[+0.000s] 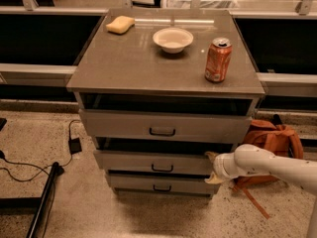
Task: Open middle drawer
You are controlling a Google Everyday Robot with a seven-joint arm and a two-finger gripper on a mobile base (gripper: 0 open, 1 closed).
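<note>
Across the middle of the frame: a grey cabinet with a flat brown-grey top [129, 66] and three drawers stacked below it
Floor: pale speckled stone [148, 217], running along the whole lower part of the frame
Behind the cabinet: dark panels left and right, with a pale ledge crossing them
Lower left: a black cable with a small adapter [75, 145] lying on the floor, and a dark slanted bar [43, 205] near the corner
Right of the cabinet: an orange backpack [277, 138] on the floor, partly behind my arm
Sponge: yellow sponge [120, 24] at the upper left of the top
Bowl: white bowl [173, 38] upright near the back centre, its pale inside showing
Can: orange can [218, 59] standing upright near the right edge, well apart from the bowl
Top drawer: tallest front [114, 125], standing out from the cabinet, with a dark gap above it; I cannot see inside
Middle drawer: the middle drawer [129, 161] sits just under it, below centre, with a small dark bar handle and a dark slit above its front; the inside is hidden
Bottom drawer: narrowest front [133, 183], lowest of the three
Gripper: my gripper [213, 167] is at the right end of the middle drawer's front, lower right of centre, fingers spread apart, one pale tip by the front's upper edge and one by its lower edge
</note>
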